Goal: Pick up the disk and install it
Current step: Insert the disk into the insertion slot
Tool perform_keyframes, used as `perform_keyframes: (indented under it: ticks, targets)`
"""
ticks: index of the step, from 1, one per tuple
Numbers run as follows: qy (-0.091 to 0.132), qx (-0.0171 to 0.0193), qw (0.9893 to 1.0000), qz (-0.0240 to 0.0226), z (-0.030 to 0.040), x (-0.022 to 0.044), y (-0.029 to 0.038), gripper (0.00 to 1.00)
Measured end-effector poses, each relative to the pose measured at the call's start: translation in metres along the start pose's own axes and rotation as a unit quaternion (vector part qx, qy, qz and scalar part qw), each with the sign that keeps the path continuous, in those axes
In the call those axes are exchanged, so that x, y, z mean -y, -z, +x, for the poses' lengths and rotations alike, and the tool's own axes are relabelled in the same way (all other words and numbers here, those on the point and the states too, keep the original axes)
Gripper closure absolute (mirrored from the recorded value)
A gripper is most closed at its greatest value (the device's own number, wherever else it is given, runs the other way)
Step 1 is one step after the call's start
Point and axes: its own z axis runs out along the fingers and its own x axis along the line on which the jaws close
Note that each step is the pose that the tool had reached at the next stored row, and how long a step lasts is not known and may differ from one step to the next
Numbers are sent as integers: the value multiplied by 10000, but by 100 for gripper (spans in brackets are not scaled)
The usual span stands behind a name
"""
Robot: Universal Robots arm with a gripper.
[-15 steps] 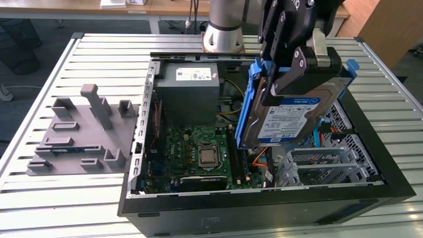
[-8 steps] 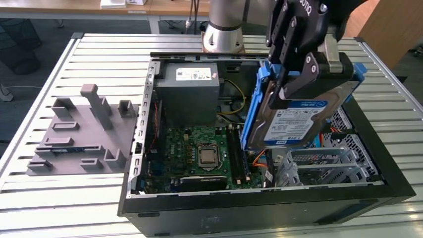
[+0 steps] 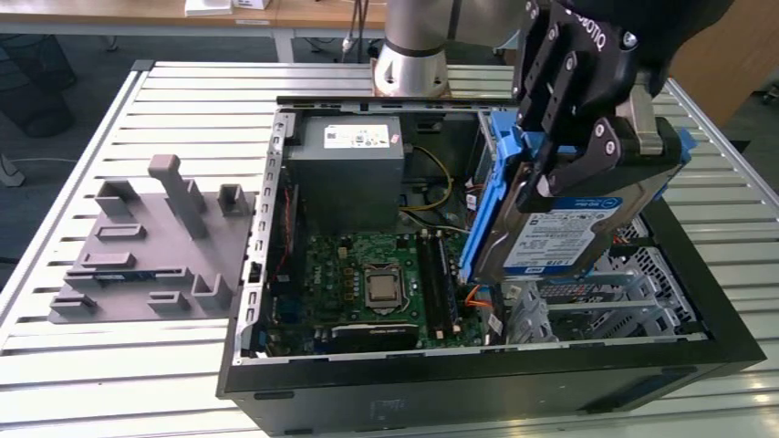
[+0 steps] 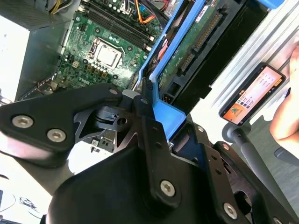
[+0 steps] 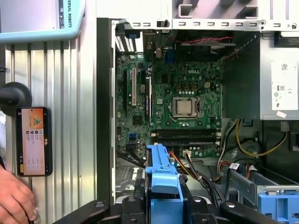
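Note:
In the exterior view the disk (image 3: 554, 233), a silver hard drive with a white-and-blue label in a blue plastic carrier, hangs on edge over the open computer case (image 3: 487, 370). It is above the metal drive bays (image 3: 608, 301) at the exterior view's right. My gripper (image 3: 575, 164) is shut on its upper part, black fingers (image 3: 597, 151) clamping both faces. In the second wrist view the disk (image 4: 196, 42) shows its green circuit-board side, with the gripper (image 4: 140, 105) closed on the blue carrier edge. The first wrist view shows the carrier's blue edge (image 5: 161, 177) rising from the gripper (image 5: 161, 207).
Inside the case lie a green motherboard (image 3: 378, 274), a grey power supply box (image 3: 347, 169) and orange and yellow cables (image 5: 243, 144). A blue-handled cage (image 5: 275, 205) sits near the bays. A grey fixture (image 3: 146, 246) stands at the exterior view's left. A handheld screen (image 5: 33, 140) and a person's hand (image 5: 14, 200) are beside the case.

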Motion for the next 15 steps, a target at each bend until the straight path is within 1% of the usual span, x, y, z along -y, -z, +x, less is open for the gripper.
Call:
perform_keyframes:
  ticks: [4, 7, 11, 15]
  targets:
    - [-6, 0, 10000, 0, 18, 61, -26, 64]
    - [-10, 1, 10000, 0, 26, 121, -41, 64]
    - [-14, 0, 10000, 0, 30, 222, -60, 64]
    - [-18, 1, 10000, 0, 29, 338, -74, 64]
